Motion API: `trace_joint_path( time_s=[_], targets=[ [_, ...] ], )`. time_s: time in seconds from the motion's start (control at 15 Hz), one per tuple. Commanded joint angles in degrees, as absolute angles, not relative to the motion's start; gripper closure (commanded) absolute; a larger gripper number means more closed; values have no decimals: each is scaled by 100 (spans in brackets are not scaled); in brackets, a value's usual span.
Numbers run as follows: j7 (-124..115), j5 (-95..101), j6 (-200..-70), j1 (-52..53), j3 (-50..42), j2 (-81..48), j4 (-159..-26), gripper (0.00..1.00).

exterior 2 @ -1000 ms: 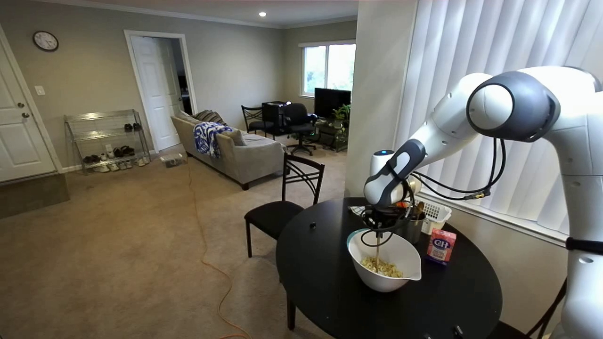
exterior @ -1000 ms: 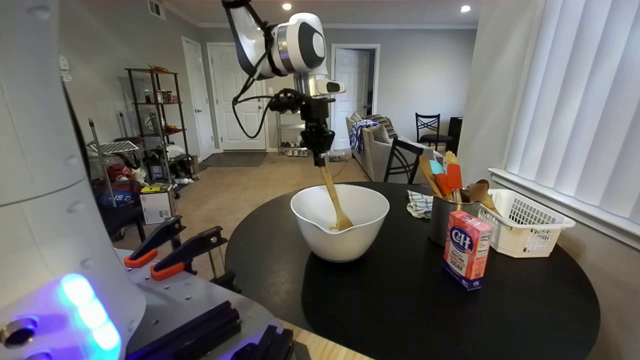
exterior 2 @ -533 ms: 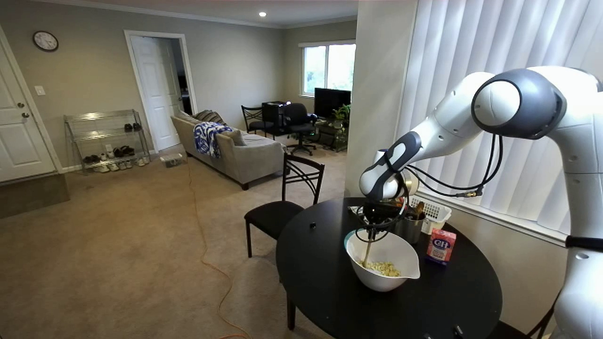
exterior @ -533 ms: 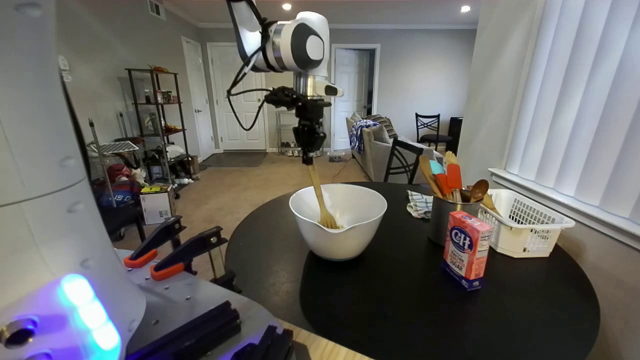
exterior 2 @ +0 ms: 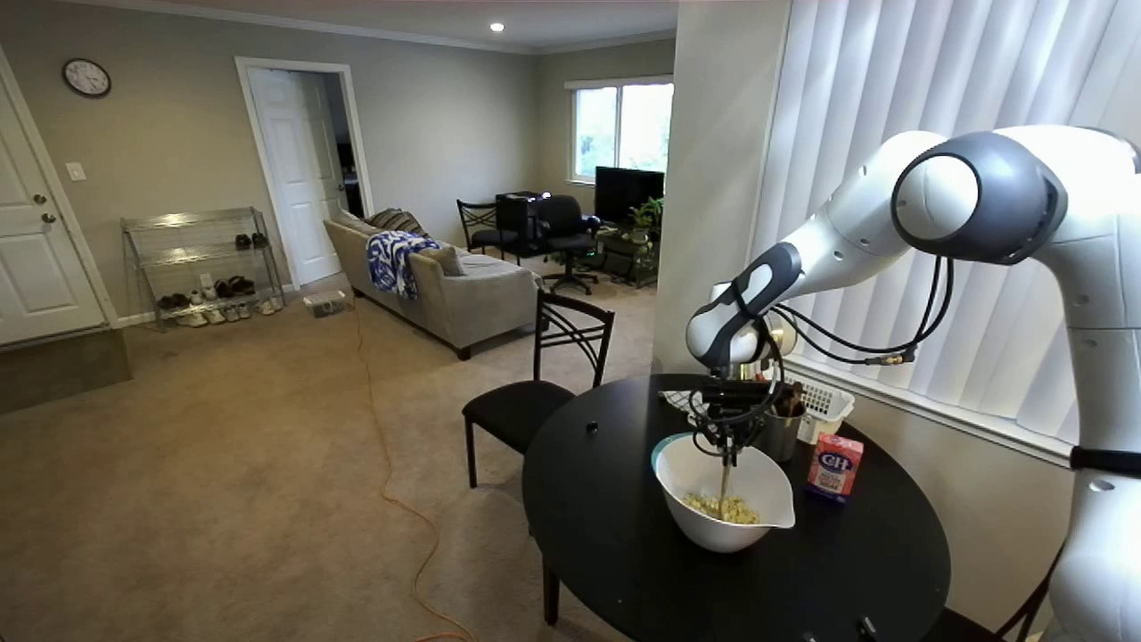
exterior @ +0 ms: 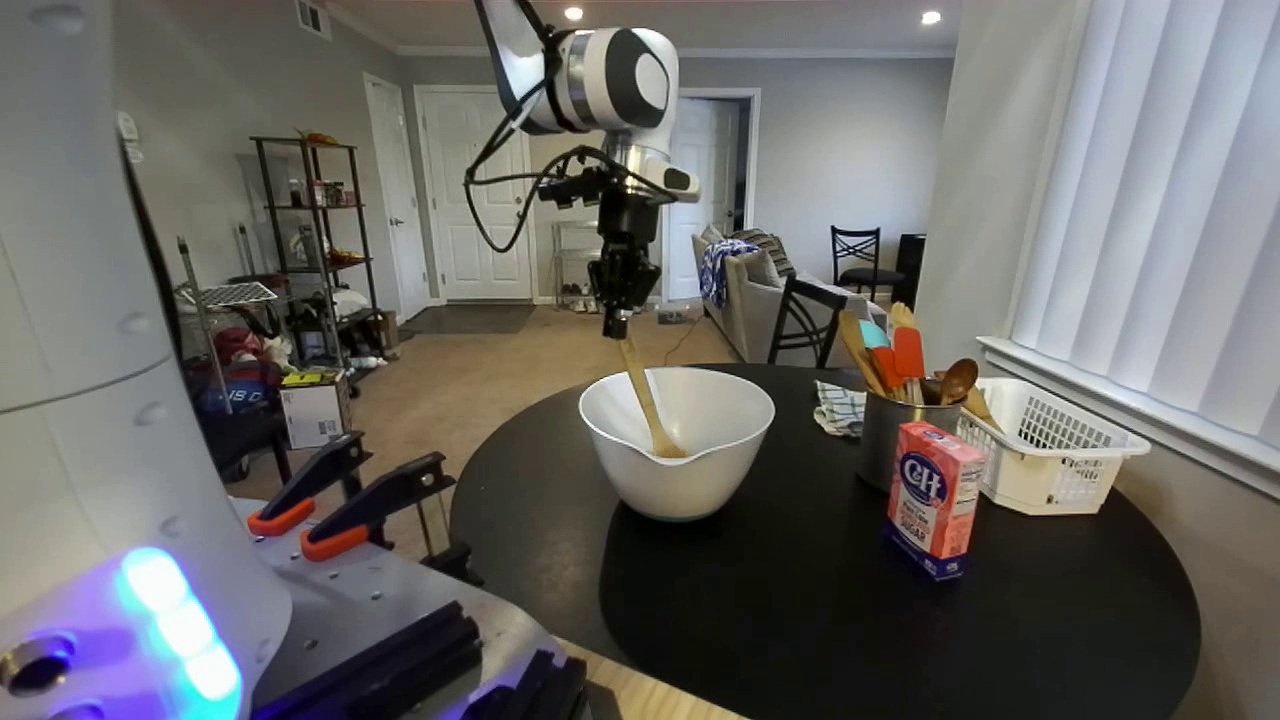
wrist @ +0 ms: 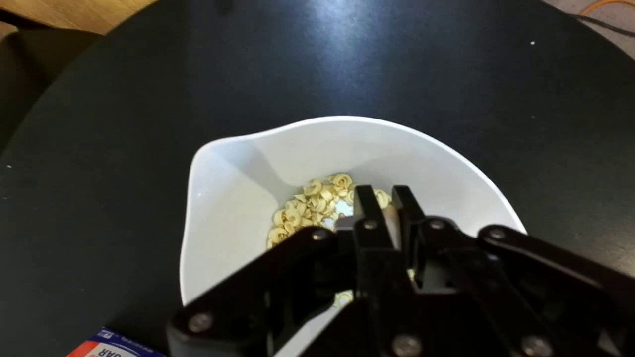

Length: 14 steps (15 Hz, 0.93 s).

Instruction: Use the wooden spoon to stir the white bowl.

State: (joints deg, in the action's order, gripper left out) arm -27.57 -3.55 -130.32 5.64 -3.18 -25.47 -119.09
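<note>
The bowl (exterior: 680, 485) looks like smooth plastic; inside it, the spoon (exterior: 646, 400) is matt wood. Under the bowl, the desk (exterior: 800, 625) has a smooth sheen. Near the bowl: a satin metal canister (exterior: 876, 445), a paper carton (exterior: 930, 500), a fabric cloth (exterior: 840, 408); farther off, a plastic basket (exterior: 1035, 485).

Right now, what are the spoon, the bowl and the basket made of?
The spoon looks wooden: tan, with no shine. The bowl seems plastic, smooth, white and thin-edged, though it could be ceramic. The basket is probably plastic: smooth white, with a grid of holes.
</note>
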Motion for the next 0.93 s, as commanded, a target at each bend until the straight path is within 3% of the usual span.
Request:
trace_joint_path(
  time_s=[0.0,0.87],
  targets=[
    [-3037,-6,-12460,676,-493,-2606,-11753,94],
    [-2335,-1070,-12246,346,8,-2737,-11377,94]
  ],
)
